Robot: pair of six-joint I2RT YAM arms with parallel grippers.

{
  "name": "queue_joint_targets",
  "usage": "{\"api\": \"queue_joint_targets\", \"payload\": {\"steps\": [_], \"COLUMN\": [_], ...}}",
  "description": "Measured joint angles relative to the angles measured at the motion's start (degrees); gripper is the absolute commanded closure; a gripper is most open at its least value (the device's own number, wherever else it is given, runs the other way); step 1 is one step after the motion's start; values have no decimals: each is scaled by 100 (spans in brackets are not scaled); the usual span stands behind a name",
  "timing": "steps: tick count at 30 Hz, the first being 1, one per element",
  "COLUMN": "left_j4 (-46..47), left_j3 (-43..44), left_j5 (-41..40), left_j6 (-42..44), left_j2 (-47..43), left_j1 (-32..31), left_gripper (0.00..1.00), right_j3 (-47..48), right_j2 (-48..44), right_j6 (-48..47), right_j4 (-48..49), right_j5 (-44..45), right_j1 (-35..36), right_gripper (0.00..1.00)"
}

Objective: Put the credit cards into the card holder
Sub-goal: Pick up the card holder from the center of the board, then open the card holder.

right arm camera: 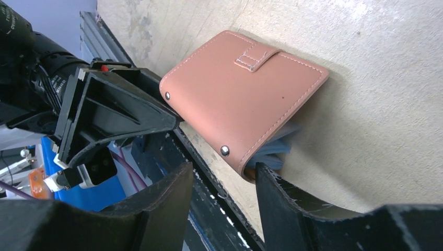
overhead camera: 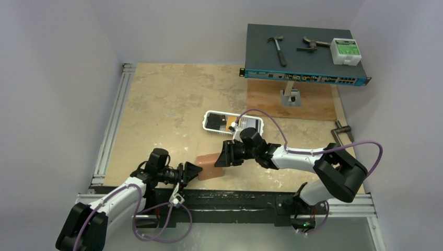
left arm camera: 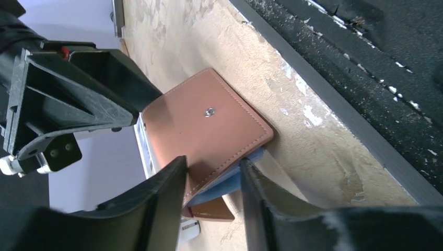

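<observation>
The reddish-brown card holder (overhead camera: 210, 164) lies half open near the table's front edge, between my two grippers. In the left wrist view its flap (left arm camera: 209, 123) with a snap stud is raised, and its translucent blue plastic sleeves stick out under it. My left gripper (left arm camera: 210, 172) straddles that corner, one finger on the flap and the other by the edge of the blue sleeves. In the right wrist view the card holder (right arm camera: 245, 99) shows its tab. My right gripper (right arm camera: 223, 172) is open, with only its right fingertip (right arm camera: 264, 175) touching the holder's lower edge by the blue sleeves (right arm camera: 271, 149).
A white oblong tray (overhead camera: 208, 121) behind the holder contains black and orange cards. A raised network switch (overhead camera: 303, 73) with two hammers and a green-white box stands at the back right. A metal clamp (overhead camera: 342, 130) is at the right edge, and a black rail (overhead camera: 235, 201) runs along the front.
</observation>
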Motion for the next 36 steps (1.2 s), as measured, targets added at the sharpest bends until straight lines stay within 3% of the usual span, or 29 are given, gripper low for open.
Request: {"api": "queue_joint_targets", "payload": {"steps": [3, 8, 13, 18, 25, 30, 36], "left_j4": [52, 702, 2107, 2470, 1460, 632, -588], "left_j3": [4, -2, 2, 269, 1606, 2710, 3679], "left_j5": [70, 57, -417, -1207, -2629, -3445, -4068], "left_j6": [0, -133, -1447, -2846, -5357, -7410, -10061], "left_j2": [74, 70, -61, -387, -402, -83, 173], "left_j1": [-7, -155, -721, -1316, -1923, -1978, -1917], "left_gripper": [72, 72, 73, 76, 100, 100, 100], "right_j3": [0, 0, 66, 223, 295, 417, 398], "right_j2": [24, 24, 22, -85, -813, -1231, -1969], "right_j6": [2, 44, 133, 275, 391, 409, 269], "right_j4": [59, 133, 146, 149, 87, -20, -654], "right_j5": [-66, -92, -286, -411, -304, -192, -155], "right_j1": [-22, -146, -160, -173, -332, -382, -557], "right_gripper": [60, 67, 77, 77, 74, 54, 44]}}
